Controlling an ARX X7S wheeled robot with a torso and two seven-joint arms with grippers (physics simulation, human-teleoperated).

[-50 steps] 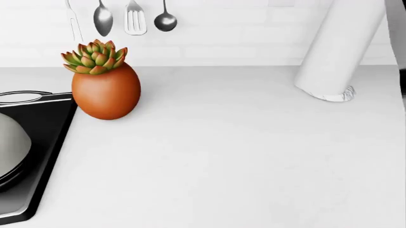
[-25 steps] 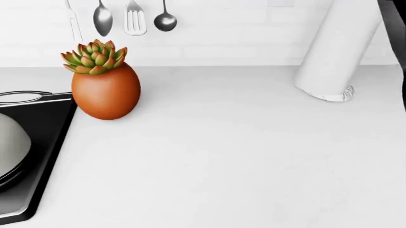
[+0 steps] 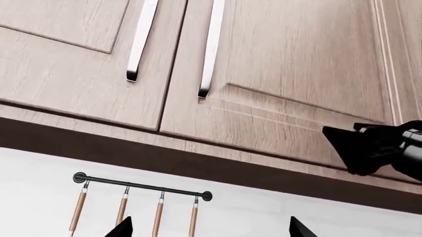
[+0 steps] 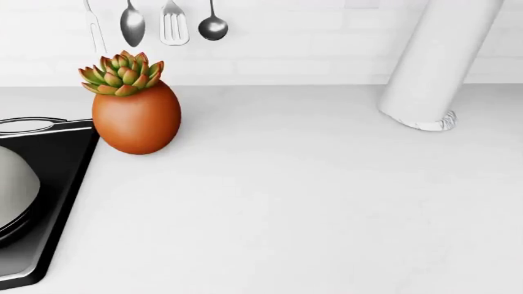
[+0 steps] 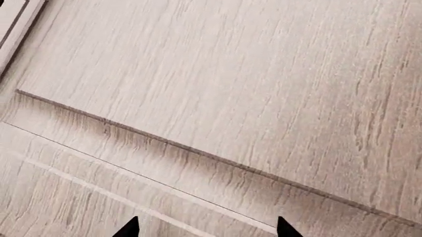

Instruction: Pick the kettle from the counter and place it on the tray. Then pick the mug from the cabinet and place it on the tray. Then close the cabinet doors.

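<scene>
We are looking down on the counter [image 4: 310, 208] filling most of the head frame. At the lower left edge the tray [image 4: 49, 202] is lying, with a grey dome [image 4: 15, 190] on it, likely the kettle, though we cannot tell. Behind it the orange pot [image 4: 136, 117] is standing by the tray's corner. A white paper roll is standing at the upper right. Utensils [image 4: 173, 23] are hanging along the top.

Our left gripper [image 3: 209, 228] is spreading wide, facing the closed cabinet doors [image 3: 277, 74], their handles [image 3: 212, 47] upper left, a dark gripper [image 3: 379, 145] at the right edge. Our right gripper [image 5: 207, 228] is spreading wide against a door panel [image 5: 218, 84]. No mug is showing.
</scene>
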